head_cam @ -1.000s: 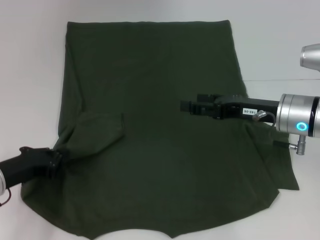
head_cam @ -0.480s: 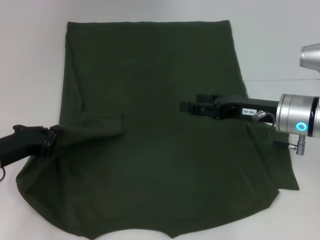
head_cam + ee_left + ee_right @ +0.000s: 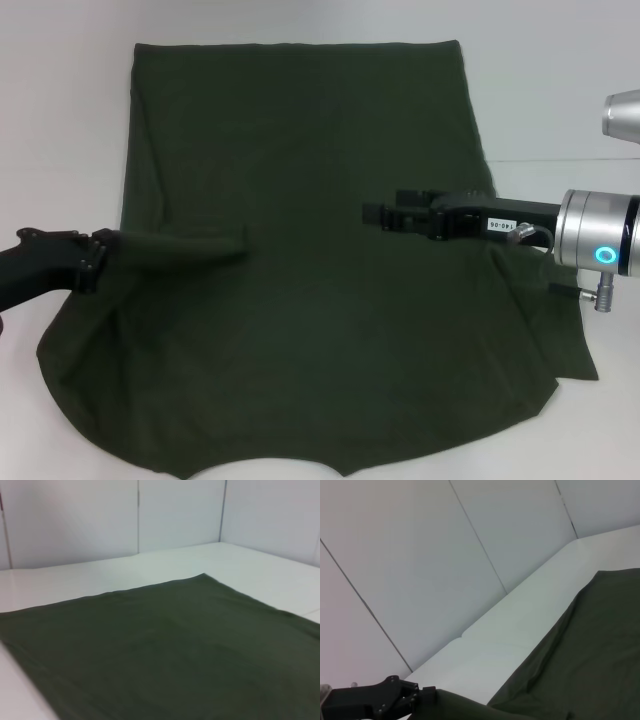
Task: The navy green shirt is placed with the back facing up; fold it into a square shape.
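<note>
Dark olive-green soft cotton T-shirt [image 3: 310, 250], plain side up, spread flat on white matte tabletop [image 3: 60, 120]; straight edge at far side, curved edge toward robot. Only plain side visible.

Left black gripper [image 3: 95, 258] at shirt's left edge, about mid-height, fingers pinched closed on the cloth there. Raised ridge of fabric running from pinch point rightward, ending in a short crease near shirt's centre-left. Same grip visible low in right wrist view: left gripper [image 3: 422, 696] with dark cloth at its tip.

Right black gripper [image 3: 378, 213] over right half of shirt, pointing toward left arm, silver wrist [image 3: 598, 245] with lit blue ring at frame's right. Fingers close together, nothing visibly held; probably hovering just above cloth, though contact not resolvable from head view.

Left wrist view: shirt [image 3: 165, 650] lying smooth, one corner toward white wall panels [image 3: 175, 515]. Own fingers not in frame.
</note>
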You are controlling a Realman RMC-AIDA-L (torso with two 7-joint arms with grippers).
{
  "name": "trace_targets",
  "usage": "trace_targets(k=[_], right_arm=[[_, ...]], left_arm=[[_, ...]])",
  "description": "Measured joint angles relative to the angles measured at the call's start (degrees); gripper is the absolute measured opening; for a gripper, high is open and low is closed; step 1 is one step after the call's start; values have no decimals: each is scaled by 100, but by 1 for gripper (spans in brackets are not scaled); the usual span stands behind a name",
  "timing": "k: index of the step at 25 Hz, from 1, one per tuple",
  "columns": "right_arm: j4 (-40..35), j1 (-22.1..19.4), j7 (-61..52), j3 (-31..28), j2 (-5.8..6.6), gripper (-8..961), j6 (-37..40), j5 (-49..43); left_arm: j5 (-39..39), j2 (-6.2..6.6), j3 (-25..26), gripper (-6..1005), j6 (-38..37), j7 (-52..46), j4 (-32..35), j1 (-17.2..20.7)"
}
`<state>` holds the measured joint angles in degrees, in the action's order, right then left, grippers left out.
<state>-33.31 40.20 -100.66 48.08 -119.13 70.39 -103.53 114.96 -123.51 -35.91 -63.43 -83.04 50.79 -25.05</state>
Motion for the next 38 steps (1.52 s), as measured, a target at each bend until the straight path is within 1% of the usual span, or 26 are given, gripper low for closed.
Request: trace_targets(k=[4, 9, 13, 15, 17, 21, 25, 27, 29, 30, 32, 33, 35, 38], right_arm=[[0, -7, 3, -7, 2, 844, -1, 0], [0, -12, 3, -6, 4, 844, -12, 0], [10, -13, 3, -20, 4, 843, -30, 0], [15, -13, -4, -52, 4, 843, -68, 0], [17, -13, -24, -71, 4, 843, -105, 1], [5, -10, -41, -74, 26, 843, -130, 3], [2, -14, -90, -156, 58, 843, -143, 4], [1, -14, -286, -191, 125, 843, -183, -20], [0, -14, -649, -182, 237, 843, -260, -90], [-1, -15, -908, -173, 315, 842, -301, -177], [-8, -30, -1318, -178, 438, 842, -306, -380], [-19, -47, -1600, -181, 525, 842, -302, -524], [-57, -91, -2084, -182, 656, 842, -290, -766], [-187, -236, -2803, -212, 810, 842, -300, -1124]], left_arm=[[21, -30, -28, 1, -298, -133, 120, 27], [54, -40, -69, 0, -577, -217, 89, 39], [71, -50, -389, 1, -721, -228, -110, 101], [73, -50, -666, 1, -754, -228, -185, 141], [50, -51, -824, 43, -775, -228, -196, 177], [-93, -54, -812, 127, -925, -230, -175, 176], [-276, -42, -742, 212, -1476, -228, -58, 138], [-577, -41, -694, 254, -1812, -194, 28, 144], [-825, -37, -659, 314, -1992, -124, 48, 142], [-906, -36, -649, 352, -2042, -75, 47, 139], [-967, -38, -648, 430, -2062, 67, 19, 113], [-971, -39, -658, 468, -2070, 150, -4, 96], [-973, -41, -689, 541, -2118, 294, -75, 64], [-977, -48, -729, 643, -2184, 700, -317, 5]])
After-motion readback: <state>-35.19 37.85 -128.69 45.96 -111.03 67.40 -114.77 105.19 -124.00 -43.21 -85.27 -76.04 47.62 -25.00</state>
